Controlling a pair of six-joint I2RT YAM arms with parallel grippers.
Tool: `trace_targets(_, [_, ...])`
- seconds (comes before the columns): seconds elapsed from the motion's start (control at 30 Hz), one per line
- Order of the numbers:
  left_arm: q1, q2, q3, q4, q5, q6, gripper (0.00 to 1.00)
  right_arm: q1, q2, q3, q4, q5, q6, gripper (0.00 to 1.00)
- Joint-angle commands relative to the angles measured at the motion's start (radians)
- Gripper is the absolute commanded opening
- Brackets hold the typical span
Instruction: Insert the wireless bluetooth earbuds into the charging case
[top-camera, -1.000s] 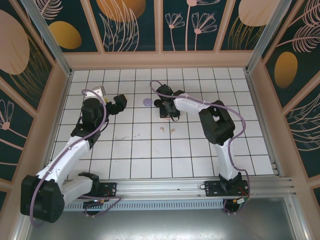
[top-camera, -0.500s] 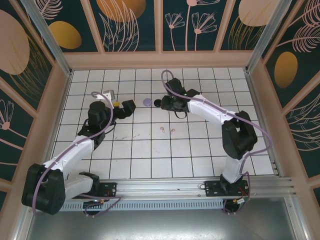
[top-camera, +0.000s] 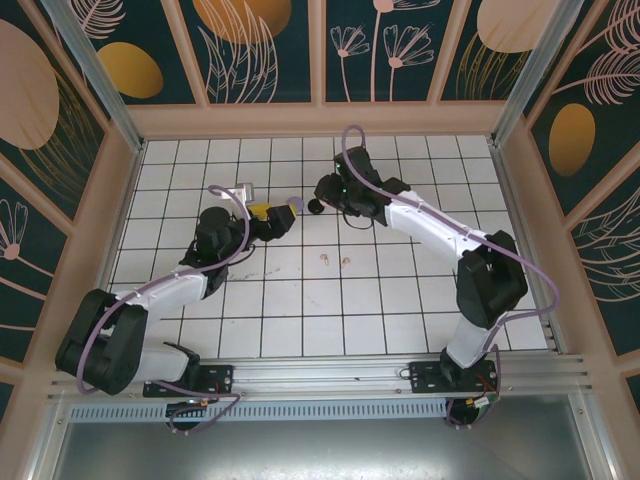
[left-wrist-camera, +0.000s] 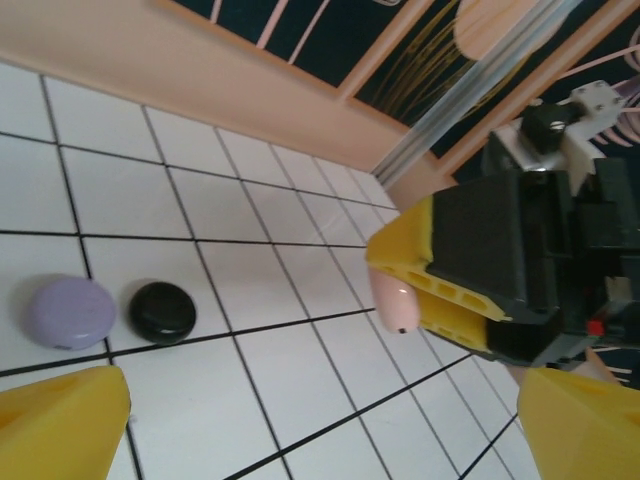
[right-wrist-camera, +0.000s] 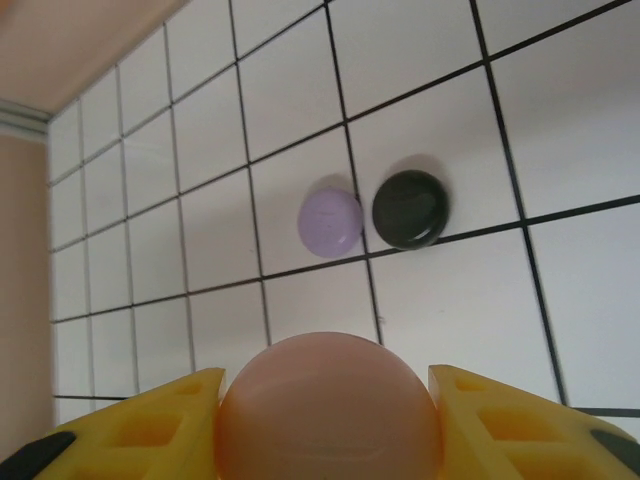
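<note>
My right gripper (right-wrist-camera: 330, 425) is shut on a pale pink round charging case (right-wrist-camera: 328, 405), which sits between its yellow fingers (right-wrist-camera: 150, 425). In the left wrist view that case (left-wrist-camera: 395, 300) pokes out of the right gripper's yellow fingers (left-wrist-camera: 440, 270) above the tiles. In the top view the right gripper (top-camera: 333, 190) hovers just behind a black case (top-camera: 316, 206) and a lilac case (top-camera: 293, 203). Two tiny pale pink earbuds (top-camera: 325, 259) (top-camera: 346, 262) lie on the tiles nearer the arms. My left gripper (top-camera: 282, 222) is wide open and holds nothing, just near-left of the lilac case.
The lilac case (right-wrist-camera: 330, 222) and black case (right-wrist-camera: 410, 208) lie side by side on the white tiled floor (top-camera: 300, 300). A small grey and white camera mount sits on the left arm. Patterned walls (top-camera: 320, 50) enclose the floor on three sides.
The left gripper has swung right, toward the lilac and black cases. The right gripper has lifted the pink case up from the tiles.
</note>
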Motion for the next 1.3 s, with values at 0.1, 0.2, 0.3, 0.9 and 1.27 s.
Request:
trace_targets(0.1, [-0.008,0.065,-0.025,0.261,0.109,-0.067,0.98,-0.006,-0.080,-0.062,0.152,-0.052,0.237,0.37])
trace_targets(0.2, [-0.010,0.106,-0.020,0.324,0.120,-0.100,0.94,-0.002,-0.103,-0.092,0.190,-0.053,0.322,0.36])
trace_targets(0.3, [-0.015,0.151,0.002,0.352,0.117,-0.121,0.87,0.007,-0.125,-0.117,0.208,-0.041,0.395,0.35])
trace_targets(0.9, [-0.108,0.369,0.161,0.434,0.101,-0.152,0.67,0.041,-0.152,-0.163,0.222,0.013,0.518,0.35])
trace_targets(1.27, [-0.108,0.427,0.207,0.432,0.114,-0.152,0.59,0.047,-0.146,-0.167,0.234,0.002,0.515,0.35])
